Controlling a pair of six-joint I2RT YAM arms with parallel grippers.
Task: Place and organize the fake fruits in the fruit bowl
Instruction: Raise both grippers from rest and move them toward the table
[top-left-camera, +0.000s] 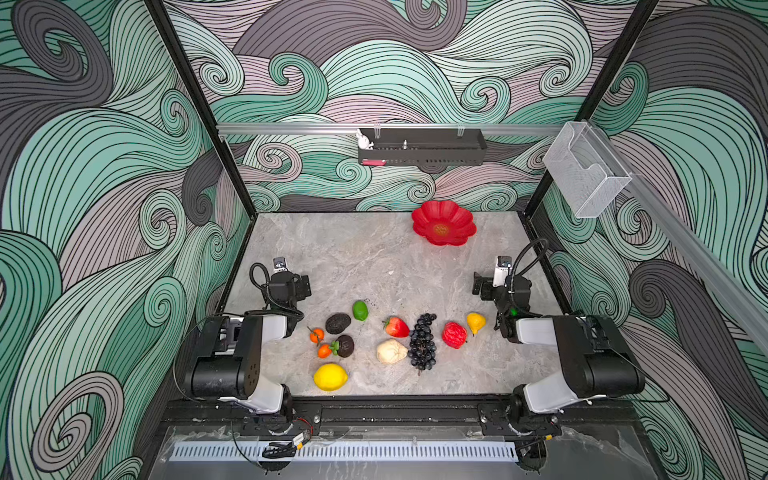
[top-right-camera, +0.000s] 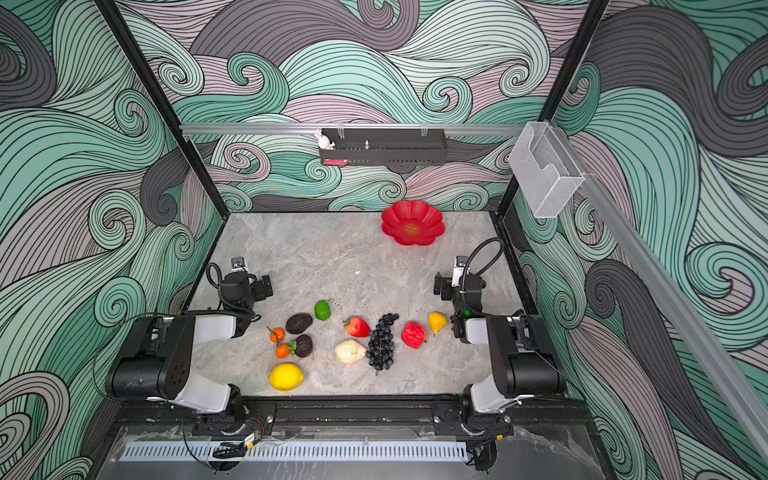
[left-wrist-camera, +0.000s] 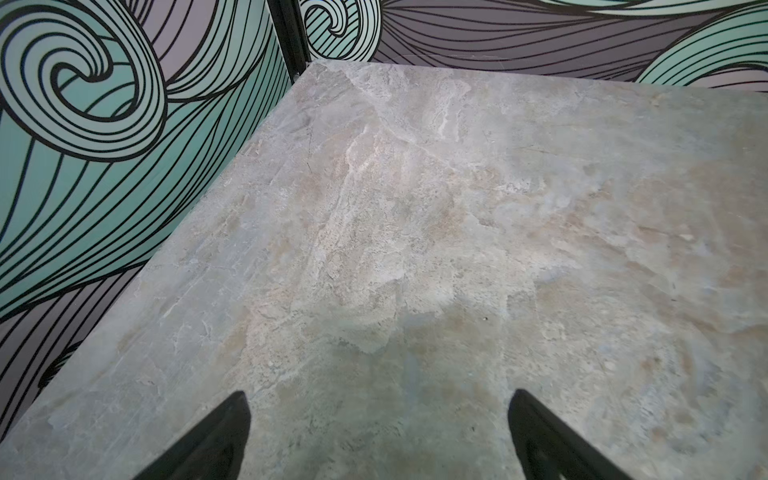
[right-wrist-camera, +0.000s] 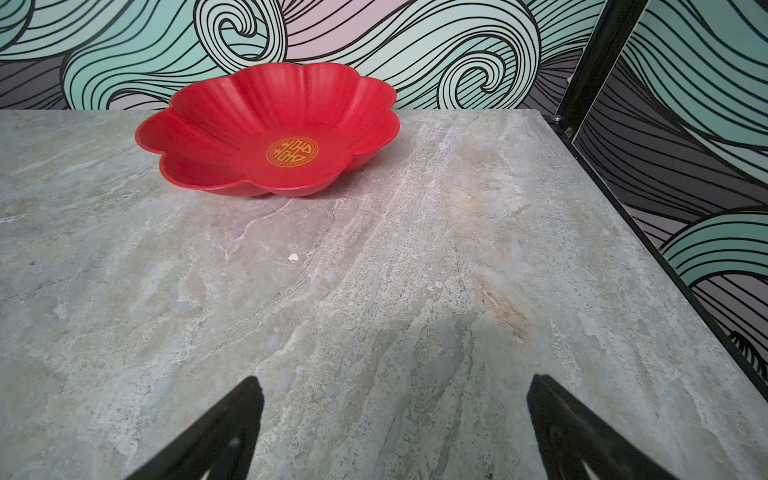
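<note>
The empty red flower-shaped fruit bowl (top-left-camera: 444, 223) (top-right-camera: 412, 223) (right-wrist-camera: 249, 124) stands at the back right of the table. The fake fruits lie in a row near the front: lemon (top-left-camera: 330, 376), lime (top-left-camera: 360, 310), two avocados (top-left-camera: 337, 323), two oranges (top-left-camera: 317, 335), strawberry (top-left-camera: 397, 326), cream lumpy fruit (top-left-camera: 390, 351), grape bunch (top-left-camera: 423, 340), red bumpy fruit (top-left-camera: 454, 334) and pear (top-left-camera: 475, 322). My left gripper (top-left-camera: 305, 286) (left-wrist-camera: 378, 415) hangs open over bare table behind the lime. My right gripper (top-left-camera: 478, 284) (right-wrist-camera: 395, 399) is open too, facing the bowl from a distance, nothing between its fingers.
A black wall tray (top-left-camera: 422, 147) hangs on the back rail with a small white figure at its left end. A clear box (top-left-camera: 586, 170) is fixed to the right rail. A tiny white speck (top-left-camera: 390, 272) lies mid-table. Patterned walls close in three sides.
</note>
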